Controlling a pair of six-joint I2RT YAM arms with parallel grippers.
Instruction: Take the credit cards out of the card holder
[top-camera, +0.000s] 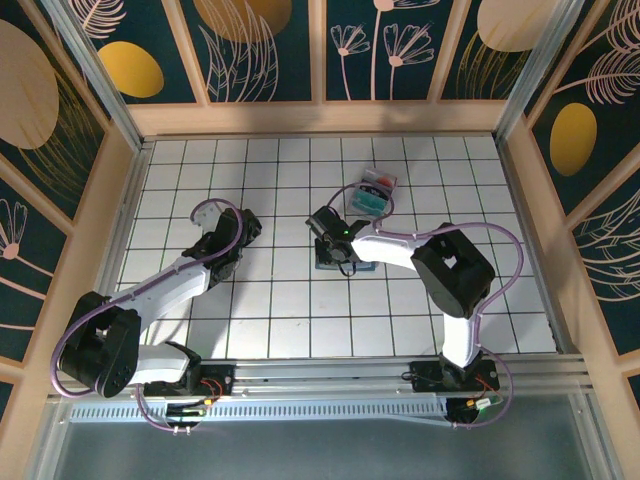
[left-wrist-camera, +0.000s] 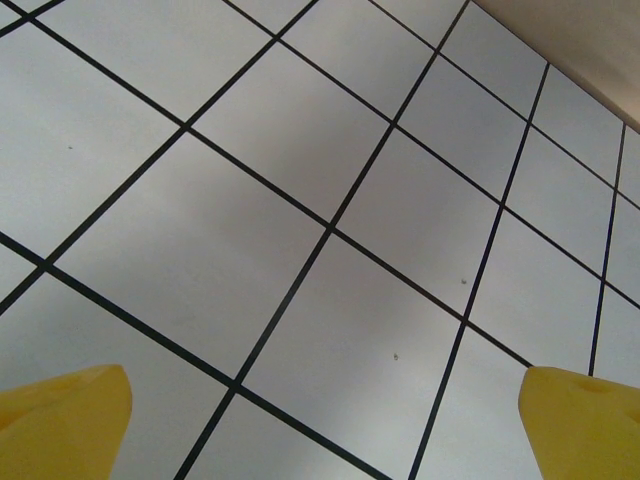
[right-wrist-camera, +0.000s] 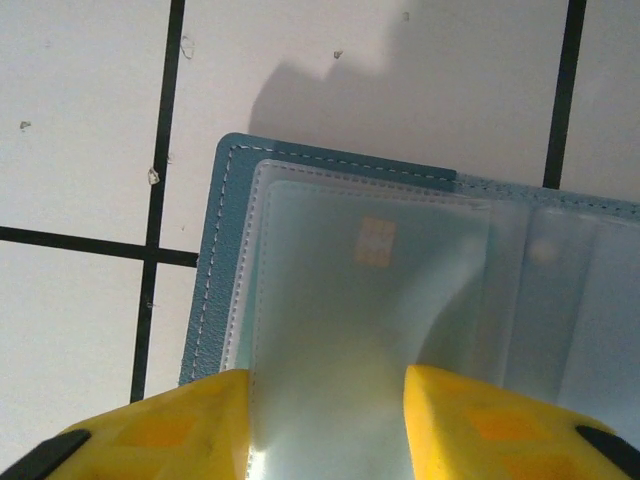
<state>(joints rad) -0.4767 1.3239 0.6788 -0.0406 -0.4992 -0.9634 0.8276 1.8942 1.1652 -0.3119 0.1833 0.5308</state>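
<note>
Pale plastic credit card (right-wrist-camera: 370, 290) in its clear sleeve, not yet out.
Over the slate-blue soft bifold card holder (right-wrist-camera: 215, 250), right gripper (right-wrist-camera: 328, 400) half-open at frame bottom; left gripper (left-wrist-camera: 322, 400) wide.

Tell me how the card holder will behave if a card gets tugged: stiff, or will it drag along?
Probably floppy: the card holder is stitched soft material, lying open and flat. It looks thin and light, so it may slide on the smooth table. The card sits under a clear sleeve that may cling.
</note>
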